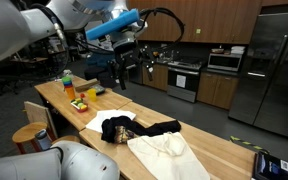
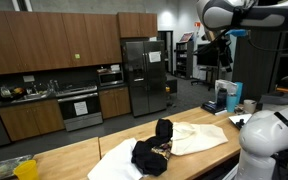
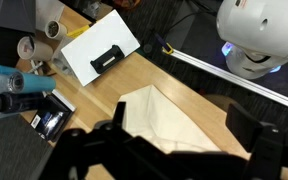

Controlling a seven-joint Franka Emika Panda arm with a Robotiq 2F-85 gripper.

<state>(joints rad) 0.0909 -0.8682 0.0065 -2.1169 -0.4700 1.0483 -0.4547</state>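
The tool (image 3: pixel 169 160) is empty, its two dark fingers (image 3: pixel 84 150) spread wide apart and holding nothing. In an exterior view the tool (image 1: pixel 134 67) hangs high above the wooden desk (image 1: pixel 219 150), well clear of everything on it. Below it in the wrist view lies the cream cloth (image 3: pixel 159 120), flat on the desk with one corner pointing away from the fingers. In both exterior views the cream cloth (image 1: pixel 166 156) (image 2: pixel 199 138) touches a crumpled black garment (image 1: pixel 134 128) (image 2: pixel 154 150), and a white cloth (image 1: pixel 97 120) lies on the garment's far side. A white flat box (image 3: pixel 101 50) with a black grip sits apart from the cream cloth.
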